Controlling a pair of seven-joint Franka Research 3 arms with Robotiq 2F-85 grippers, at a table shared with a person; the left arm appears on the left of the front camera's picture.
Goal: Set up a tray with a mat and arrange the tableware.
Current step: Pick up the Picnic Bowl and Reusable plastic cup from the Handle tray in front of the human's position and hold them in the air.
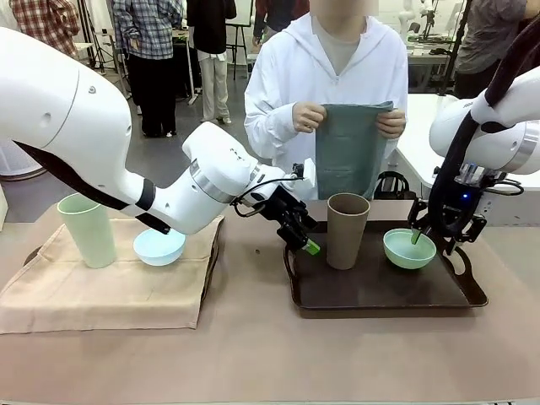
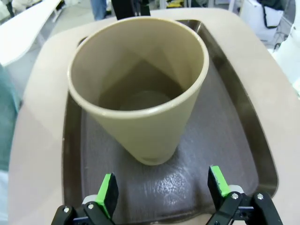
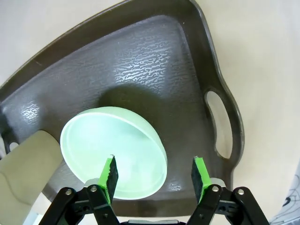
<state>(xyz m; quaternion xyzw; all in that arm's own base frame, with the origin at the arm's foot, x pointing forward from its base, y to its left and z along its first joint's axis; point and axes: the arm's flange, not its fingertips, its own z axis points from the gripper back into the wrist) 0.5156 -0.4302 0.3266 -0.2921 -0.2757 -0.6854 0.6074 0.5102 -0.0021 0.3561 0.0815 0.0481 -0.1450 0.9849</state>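
Matte brown tapered cup [image 1: 348,229] and mint green bowl [image 1: 409,248] stand on dark tray [image 1: 380,291]. Fingers of left gripper [image 1: 304,242] spread wide, empty; right gripper [image 3: 153,174] spread astride the bowl rim.

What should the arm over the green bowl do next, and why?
Probably close the right pincer on the bowl: its open fingers straddle the rim, one inside, one outside. The dark tray likely needs clearing for the mat the person holds.

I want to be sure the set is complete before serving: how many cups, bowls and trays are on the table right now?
Cups: 2, the pale green cup and the brown cup
Bowls: 2, the light blue bowl and the mint green bowl
Trays: 2, the dark tray and the one under the beige mat
Total: 6
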